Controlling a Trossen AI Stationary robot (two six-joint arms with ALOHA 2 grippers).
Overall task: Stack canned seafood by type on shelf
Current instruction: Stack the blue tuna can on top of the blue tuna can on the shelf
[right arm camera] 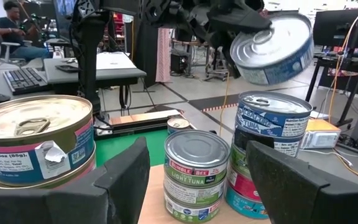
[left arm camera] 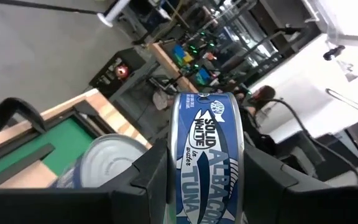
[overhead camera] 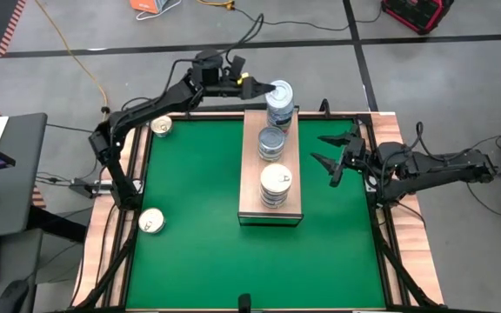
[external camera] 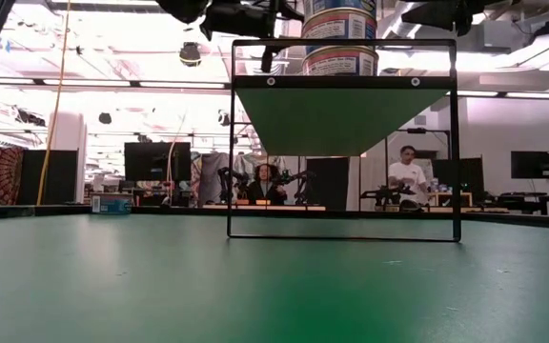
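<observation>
A blue tuna can (left arm camera: 207, 158) hangs tilted just above the far stack of cans (overhead camera: 279, 116) on the light-wood shelf (overhead camera: 250, 202). My left gripper (overhead camera: 266, 88) is shut on it, reaching in from the far left. The right wrist view shows the held can (right arm camera: 272, 46) over that stack (right arm camera: 272, 121). A middle stack (overhead camera: 271, 143) and a near stack (overhead camera: 276, 185) also stand on the shelf. My right gripper (overhead camera: 330, 155) waits open just right of the shelf, with nothing between its fingers. My left gripper pinches the can between its two fingers (left arm camera: 157, 177), one on each flat end. The blue label wall (left arm camera: 194, 186) faces the wrist. The fingers come in about level from the table's far left. The can is tilted and lifted clear, just above the far stack's top can.
Two loose cans lie on the green mat along its left edge, one at the far end (overhead camera: 162, 127) and one nearer (overhead camera: 151, 221). The mat (overhead camera: 190, 252) spreads left of, right of and in front of the shelf. People sit at desks in the room beyond (external camera: 267, 181).
</observation>
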